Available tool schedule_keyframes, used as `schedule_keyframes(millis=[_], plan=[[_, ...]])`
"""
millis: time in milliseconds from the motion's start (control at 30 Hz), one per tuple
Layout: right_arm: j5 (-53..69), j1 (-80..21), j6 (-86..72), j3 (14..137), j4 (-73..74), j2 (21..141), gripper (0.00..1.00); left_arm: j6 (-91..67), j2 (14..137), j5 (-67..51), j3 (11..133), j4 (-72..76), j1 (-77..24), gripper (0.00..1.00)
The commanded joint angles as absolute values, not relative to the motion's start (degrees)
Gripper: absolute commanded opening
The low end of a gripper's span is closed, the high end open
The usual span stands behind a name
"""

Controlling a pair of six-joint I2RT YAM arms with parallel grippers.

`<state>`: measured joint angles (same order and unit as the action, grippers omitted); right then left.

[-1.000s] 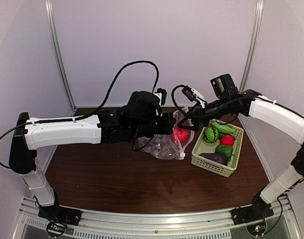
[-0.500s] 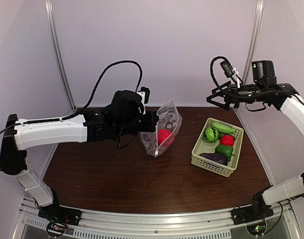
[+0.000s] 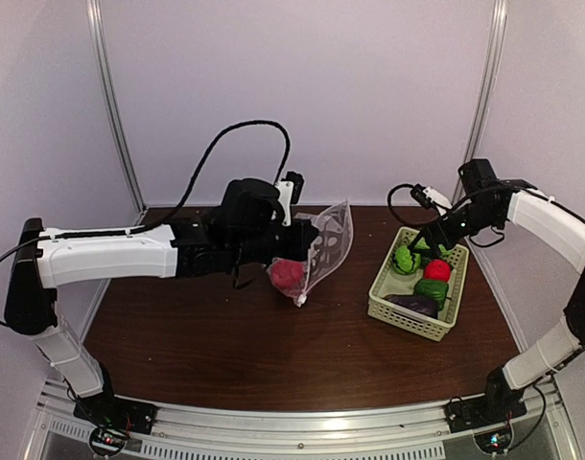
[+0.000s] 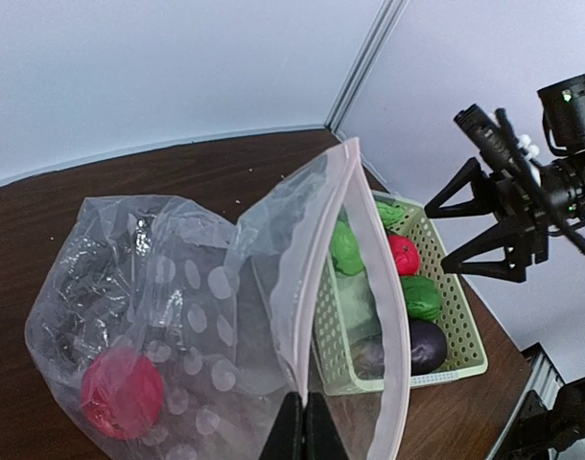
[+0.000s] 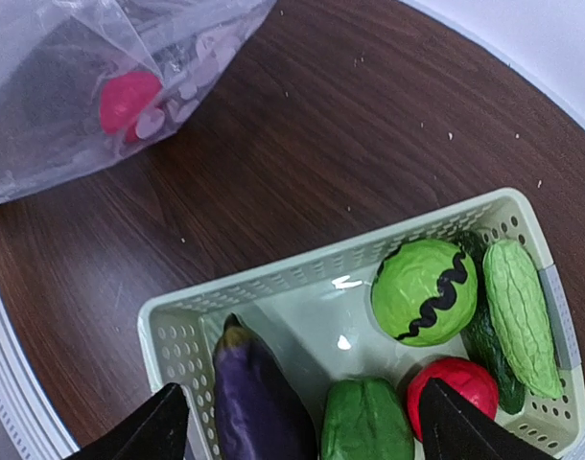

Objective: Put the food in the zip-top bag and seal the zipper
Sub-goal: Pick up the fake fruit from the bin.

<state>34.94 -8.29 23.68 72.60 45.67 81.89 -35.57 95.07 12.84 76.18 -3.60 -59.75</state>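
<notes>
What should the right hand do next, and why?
Probably lower the right hand, open above the basket, onto a green piece beneath it and close. Only one red piece is in the bag, which the left hand holds open by its mouth edge.

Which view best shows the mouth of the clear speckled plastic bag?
Left wrist: it looks straight into the clear speckled plastic bag's mouth, pinkish rim spread open above the left gripper. Top external shows the bag side-on. Right wrist catches only a corner holding the round red toy.
</notes>
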Motion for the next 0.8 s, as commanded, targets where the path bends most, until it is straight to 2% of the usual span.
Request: schedule_keyframes(millis=[0,100,300,400,600,767], plan=[[25.00,-7.96,32.82,71.19,50.93,84.07,0.82,-34.81,93.28,14.46,74.91,-0.98,-59.99,0.00],[21.35,-8.07,30.53,70.30,48.95,86.04,0.81,-35.73,92.75,15.69,73.81,-1.61,-59.94,0.00],[17.37,-8.09,25.46,70.31,42.32,90.03,0.94,-35.82,94.21,15.28,75.00,-3.38,-59.94,0.00],[15.95,-8.15,23.49,71.64,40.12,93.08,0.96,-35.90,94.89,15.17,75.62,-4.05,-59.94,0.00],[17.58,-8.16,20.90,73.83,38.40,98.74,0.96,-36.84,95.21,14.31,75.87,-4.46,-59.92,0.00],[18.80,-8.17,19.00,74.28,35.93,101.26,0.90,-37.56,95.35,13.76,75.67,-4.62,-59.94,0.00]])
